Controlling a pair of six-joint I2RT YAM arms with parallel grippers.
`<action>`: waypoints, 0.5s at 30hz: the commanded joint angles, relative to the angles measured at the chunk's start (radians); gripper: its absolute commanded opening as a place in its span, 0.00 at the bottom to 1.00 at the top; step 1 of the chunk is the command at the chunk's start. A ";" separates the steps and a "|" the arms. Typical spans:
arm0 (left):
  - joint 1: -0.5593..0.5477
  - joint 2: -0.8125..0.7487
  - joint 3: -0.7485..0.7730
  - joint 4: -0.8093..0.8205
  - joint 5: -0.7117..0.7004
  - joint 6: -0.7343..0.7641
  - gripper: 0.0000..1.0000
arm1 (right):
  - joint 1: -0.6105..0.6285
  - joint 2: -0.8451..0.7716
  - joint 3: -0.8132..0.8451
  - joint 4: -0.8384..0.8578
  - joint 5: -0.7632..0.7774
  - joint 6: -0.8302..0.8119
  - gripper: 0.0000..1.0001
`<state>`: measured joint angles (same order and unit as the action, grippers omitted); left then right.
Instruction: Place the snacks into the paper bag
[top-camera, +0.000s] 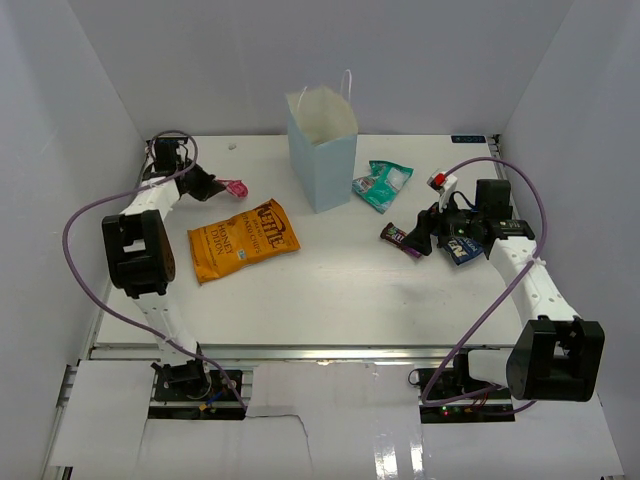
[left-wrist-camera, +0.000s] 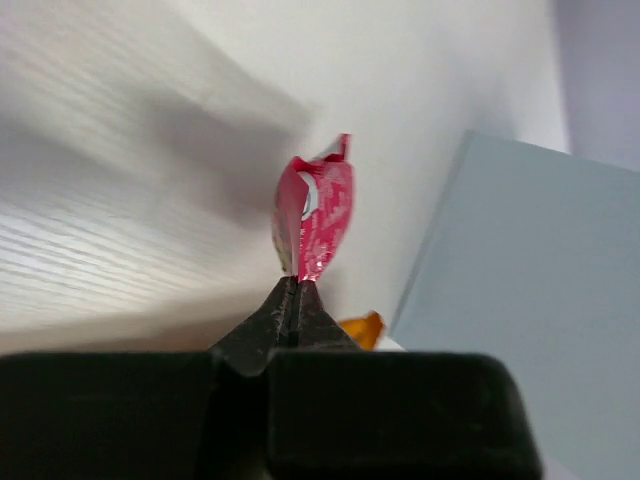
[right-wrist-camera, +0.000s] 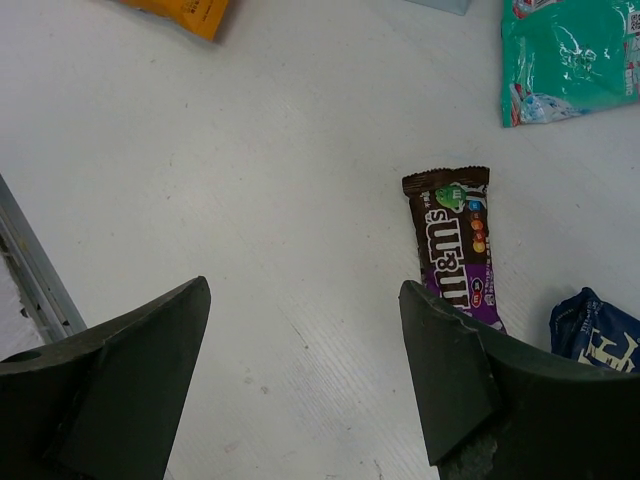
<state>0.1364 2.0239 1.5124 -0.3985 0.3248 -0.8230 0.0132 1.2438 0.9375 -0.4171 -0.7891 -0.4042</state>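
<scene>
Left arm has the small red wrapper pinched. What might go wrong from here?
The left gripper pinches only the edge of the small red crinkly wrapper; it may slip out in transit. The tall pale blue paper bag stands unsupported; bumping its rim could tip it.

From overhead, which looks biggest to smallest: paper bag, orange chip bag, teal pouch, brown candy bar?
1. paper bag, though standing nearer the camera
2. orange chip bag
3. teal pouch
4. brown candy bar
</scene>
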 joint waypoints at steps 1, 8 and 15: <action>0.003 -0.132 -0.044 0.176 0.111 -0.004 0.00 | -0.001 -0.029 0.007 0.003 -0.032 -0.016 0.82; 0.005 -0.195 -0.095 0.265 0.221 -0.060 0.00 | -0.001 -0.038 0.006 0.003 -0.030 -0.025 0.82; -0.003 -0.298 -0.098 0.369 0.315 -0.156 0.00 | -0.001 -0.035 0.017 0.005 -0.029 -0.028 0.82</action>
<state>0.1360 1.8404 1.4010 -0.1249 0.5587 -0.9241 0.0135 1.2293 0.9379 -0.4171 -0.7929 -0.4164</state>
